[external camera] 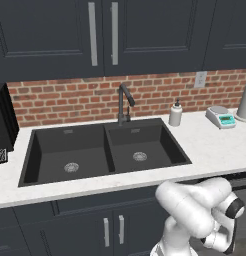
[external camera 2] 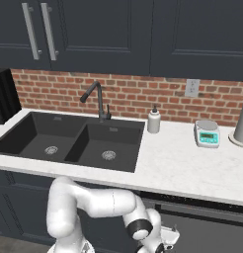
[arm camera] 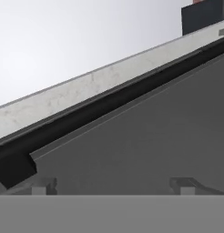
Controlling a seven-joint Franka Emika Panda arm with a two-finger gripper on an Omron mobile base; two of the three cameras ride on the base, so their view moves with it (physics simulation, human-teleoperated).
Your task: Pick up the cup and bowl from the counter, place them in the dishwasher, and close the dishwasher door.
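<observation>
The counter (external camera: 210, 150) ran along the foot of the brick wall (external camera: 70, 100), with the double sink (external camera: 102, 150) set into it left of centre. The faucet (external camera: 124, 105) stood behind the divider between the two basins. Just right of the sink, against the wall, stood the pump bottle (external camera: 175, 114); farther right sat the kitchen scale (external camera: 220, 117), and beyond it a tall vessel (external camera: 245, 102) (cut off by the frame edge). A wall outlet (external camera: 200, 79) sat above, between the bottle and the scale. Upper cupboards (external camera: 102, 35) hung over the wall. The dishwasher door (external camera 2: 212, 232) stood upright under the counter, right of the lower cupboards (external camera: 112, 227), with the arm (external camera 2: 94, 207) before it.
</observation>
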